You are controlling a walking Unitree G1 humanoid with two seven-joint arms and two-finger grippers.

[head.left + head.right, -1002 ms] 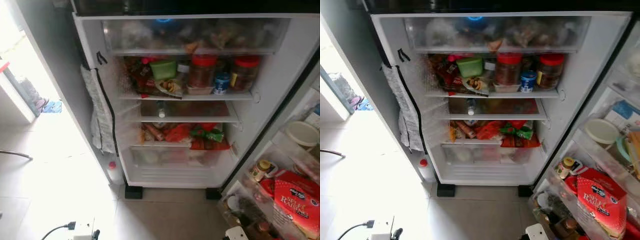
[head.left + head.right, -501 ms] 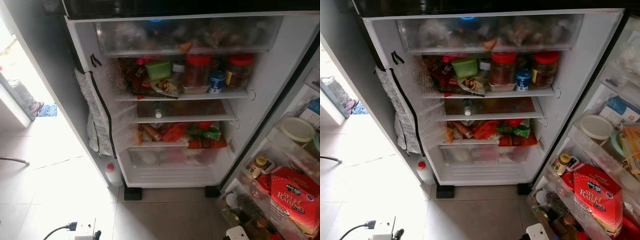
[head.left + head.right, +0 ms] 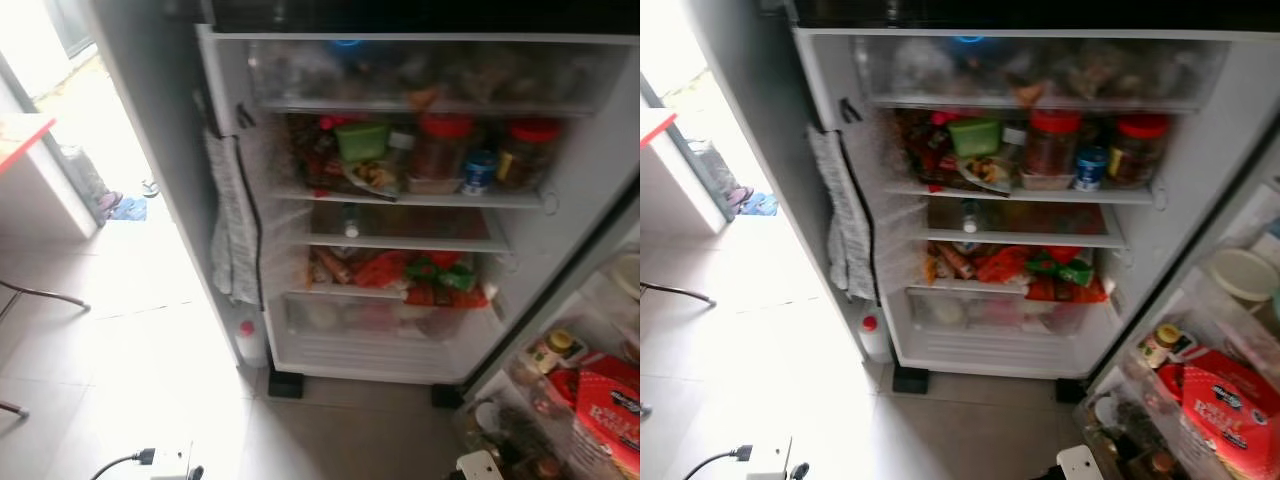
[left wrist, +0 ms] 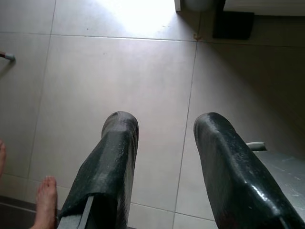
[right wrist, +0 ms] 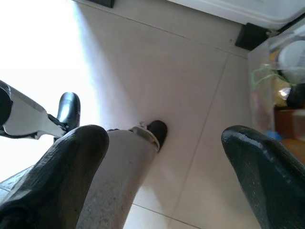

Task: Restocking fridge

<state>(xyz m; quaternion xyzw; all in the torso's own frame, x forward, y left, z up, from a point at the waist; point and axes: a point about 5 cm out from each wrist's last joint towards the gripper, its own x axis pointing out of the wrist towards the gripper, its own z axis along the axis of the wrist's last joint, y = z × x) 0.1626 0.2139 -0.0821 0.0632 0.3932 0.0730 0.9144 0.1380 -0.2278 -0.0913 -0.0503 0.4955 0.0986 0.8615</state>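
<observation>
Fridge [image 3: 1010,200] stood open at twelve o'clock, well apart from both hanging grippers; left gripper [image 4: 164,157] and right gripper [image 5: 164,167] hung spread, empty.

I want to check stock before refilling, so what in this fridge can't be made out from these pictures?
- Top drawer: frosted front and blur hide its contents.
- Bottom drawer: cloudy front, contents unclear.
- Jar labels: too small and blurred.
- Red packet in the door: cut off by the frame's edge.
</observation>
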